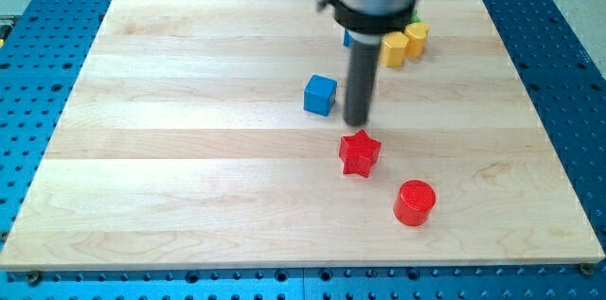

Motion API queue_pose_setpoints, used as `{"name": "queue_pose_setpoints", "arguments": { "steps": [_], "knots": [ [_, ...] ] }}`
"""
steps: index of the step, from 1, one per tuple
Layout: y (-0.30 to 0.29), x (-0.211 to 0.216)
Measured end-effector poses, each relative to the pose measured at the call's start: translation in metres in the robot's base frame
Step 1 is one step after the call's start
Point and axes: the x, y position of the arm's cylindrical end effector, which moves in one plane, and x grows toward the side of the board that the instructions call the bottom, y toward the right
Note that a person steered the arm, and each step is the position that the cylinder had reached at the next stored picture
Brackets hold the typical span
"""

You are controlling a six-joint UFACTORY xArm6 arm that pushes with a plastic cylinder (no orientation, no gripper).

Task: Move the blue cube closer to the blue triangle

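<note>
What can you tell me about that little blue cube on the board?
The blue cube is a small, solid-looking block with a matte, evenly coloured surface, its top face lighter than its sides. It sits flat on the wooden board, slightly turned, a little above the middle. Nothing touches it: my tip stands just to its right with a small gap, and the red star lies below and to the right, apart from it.

A pale wooden bench [189, 196] carries a blue cube [320, 95] near centre, a red star [359, 153] and red cylinder [415, 202] toward the view's bottom right, and 2 yellow blocks [404, 43] at the top.
</note>
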Motion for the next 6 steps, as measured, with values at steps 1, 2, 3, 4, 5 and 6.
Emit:
{"name": "queue_pose_setpoints", "arguments": {
  "steps": [1, 2, 3, 4, 5, 6],
  "knots": [
    [-0.01, -0.001],
    [-0.036, -0.046],
    [-0.087, -0.057],
    [-0.09, -0.006],
    [-0.125, -0.035],
    [-0.092, -0.091]
  ]
}}
